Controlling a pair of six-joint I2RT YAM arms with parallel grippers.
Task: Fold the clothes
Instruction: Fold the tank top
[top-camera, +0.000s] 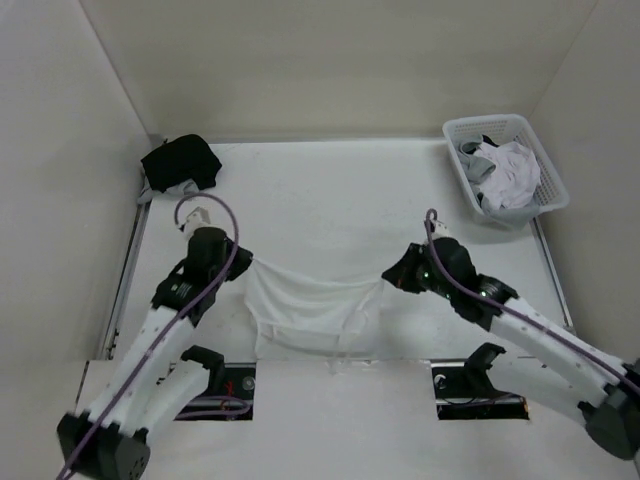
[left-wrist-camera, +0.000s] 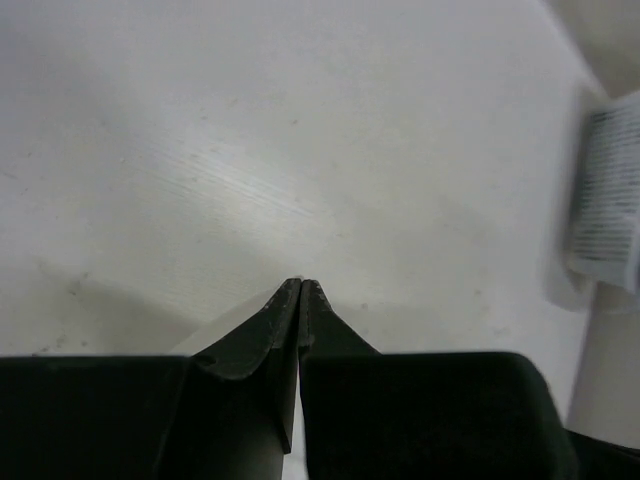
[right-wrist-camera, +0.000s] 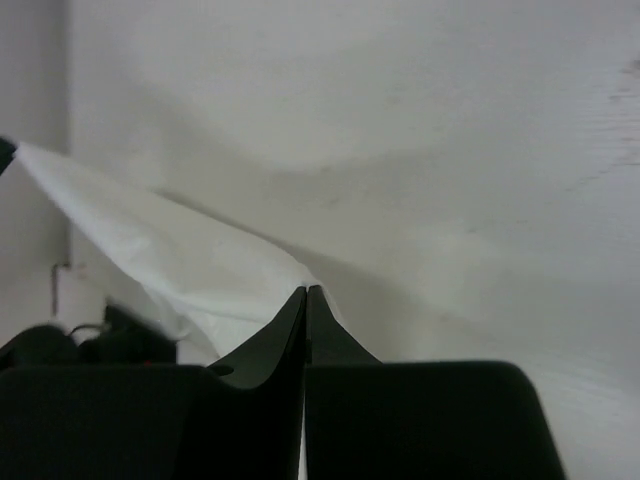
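Note:
A thin white garment (top-camera: 310, 305) of the clothes hangs stretched between both grippers over the table's near edge, its lower part sagging toward the arm bases. My left gripper (top-camera: 240, 262) is shut on its upper left corner. In the left wrist view the jaws (left-wrist-camera: 301, 283) are pressed together and the cloth hardly shows. My right gripper (top-camera: 388, 281) is shut on the upper right corner. The right wrist view shows white fabric (right-wrist-camera: 170, 255) running left from the closed fingertips (right-wrist-camera: 306, 290).
A black garment (top-camera: 180, 160) lies bunched at the table's back left corner. A white lattice basket (top-camera: 455, 130) at the back right holds white and grey clothes (top-camera: 510, 172); its wall (left-wrist-camera: 605, 200) shows blurred in the left wrist view. Walls enclose the table on three sides.

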